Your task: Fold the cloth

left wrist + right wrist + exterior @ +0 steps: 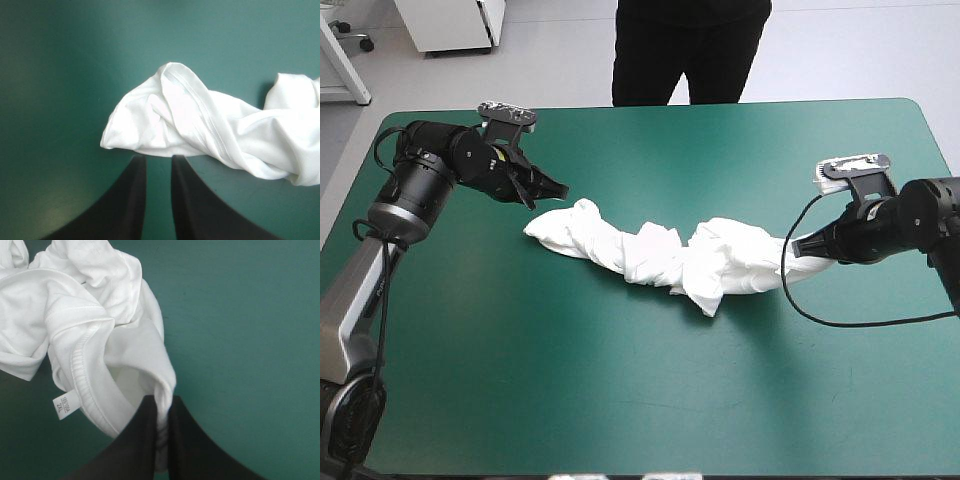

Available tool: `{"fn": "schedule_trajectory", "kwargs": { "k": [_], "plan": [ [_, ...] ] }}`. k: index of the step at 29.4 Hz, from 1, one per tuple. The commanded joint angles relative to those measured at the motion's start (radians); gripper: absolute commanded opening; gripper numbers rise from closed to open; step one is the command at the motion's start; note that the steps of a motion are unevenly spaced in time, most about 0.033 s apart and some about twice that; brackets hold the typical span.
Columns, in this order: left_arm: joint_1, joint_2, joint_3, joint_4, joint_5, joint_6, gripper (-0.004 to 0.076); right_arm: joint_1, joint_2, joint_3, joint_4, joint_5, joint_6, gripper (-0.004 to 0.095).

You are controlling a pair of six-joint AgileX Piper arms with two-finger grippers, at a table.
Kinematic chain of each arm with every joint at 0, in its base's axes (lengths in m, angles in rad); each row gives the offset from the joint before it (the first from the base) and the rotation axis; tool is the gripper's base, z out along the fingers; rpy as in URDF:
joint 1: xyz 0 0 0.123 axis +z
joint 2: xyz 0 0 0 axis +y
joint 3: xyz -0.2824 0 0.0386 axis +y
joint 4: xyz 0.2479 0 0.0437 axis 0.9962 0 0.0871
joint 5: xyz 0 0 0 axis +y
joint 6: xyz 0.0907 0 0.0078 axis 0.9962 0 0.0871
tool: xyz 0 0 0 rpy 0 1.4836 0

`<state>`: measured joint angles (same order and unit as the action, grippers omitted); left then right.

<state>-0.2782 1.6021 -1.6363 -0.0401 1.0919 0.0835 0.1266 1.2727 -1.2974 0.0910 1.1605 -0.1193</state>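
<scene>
The white T-shirt (660,255) lies twisted into a long rope across the middle of the table. My left gripper (555,190) hovers just off its left end. In the left wrist view that gripper (158,160) is open by a narrow gap showing only teal-green cover, and the T-shirt (200,125) starts just ahead of the tips. My right gripper (808,245) is at the other end. In the right wrist view this gripper (162,405) is shut on a fold of the T-shirt (100,305) by the ribbed collar, near the size label (62,406).
The teal-green cover (620,400) runs wide between the shirt and the table's near edge. The far edge (650,106) lies well behind both grippers.
</scene>
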Motion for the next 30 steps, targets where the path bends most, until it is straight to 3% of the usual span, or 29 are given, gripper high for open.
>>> {"fn": "schedule_trajectory", "kwargs": {
  "k": [1,19,24,26,30],
  "plan": [
    [0.001,-0.040,-0.035,-0.012,-0.038,-0.004,0.0133,-0.007,-0.028,-0.035,0.004,-0.030,-0.010,-0.0017],
    [0.001,-0.040,-0.035,-0.009,-0.034,-0.004,0.0133,-0.007,-0.028,-0.035,0.004,-0.030,-0.010,-0.0017],
    [0.001,-0.035,-0.035,0.117,-0.031,-0.039,0.0138,-0.007,-0.028,-0.035,0.004,-0.029,-0.010,-0.0017],
    [0.001,-0.029,-0.035,0.134,-0.029,-0.042,0.0179,-0.007,-0.028,-0.035,0.004,-0.029,-0.010,-0.0017],
    [0.001,-0.006,-0.035,0.132,-0.024,-0.025,0.0356,-0.007,-0.028,-0.035,0.004,-0.024,-0.010,-0.0017]
  ]
}}
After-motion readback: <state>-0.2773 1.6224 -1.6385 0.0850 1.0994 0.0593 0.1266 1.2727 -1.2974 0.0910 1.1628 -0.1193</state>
